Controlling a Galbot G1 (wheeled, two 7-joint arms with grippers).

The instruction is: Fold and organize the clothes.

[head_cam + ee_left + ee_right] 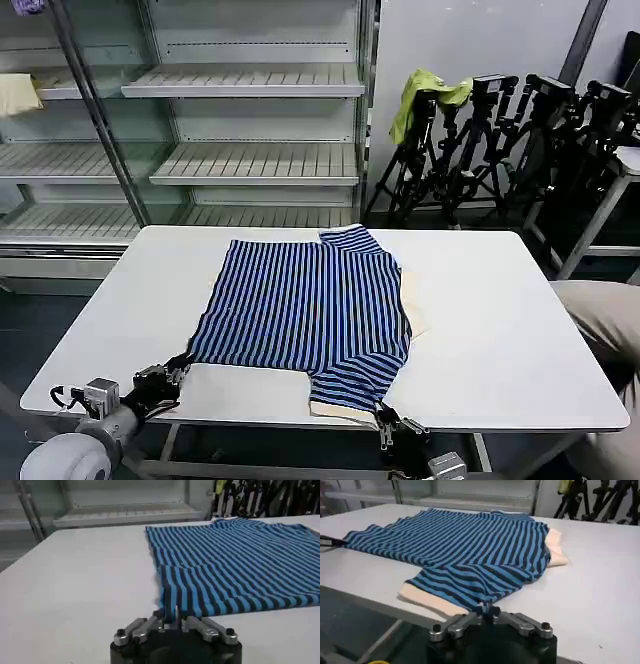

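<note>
The blue and navy striped shirt (310, 300) lies flat across the middle of the white table (500, 350), collar side toward the right. Its cream cuff (338, 409) reaches the table's front edge. My left gripper (178, 368) is at the front left corner of the shirt. In the left wrist view the left gripper (172, 616) is shut on that striped corner of the shirt (235, 565). My right gripper (384, 412) is at the front edge beside the cuff. In the right wrist view the right gripper (487, 609) is shut on the sleeve's edge of the shirt (470, 550).
Empty metal shelves (250, 160) stand behind the table. A cluster of black tripods (500, 140) stands at the back right, with a yellow-green cloth (425, 95) draped on one. A pale beige cloth (18, 95) lies on a shelf at the far left.
</note>
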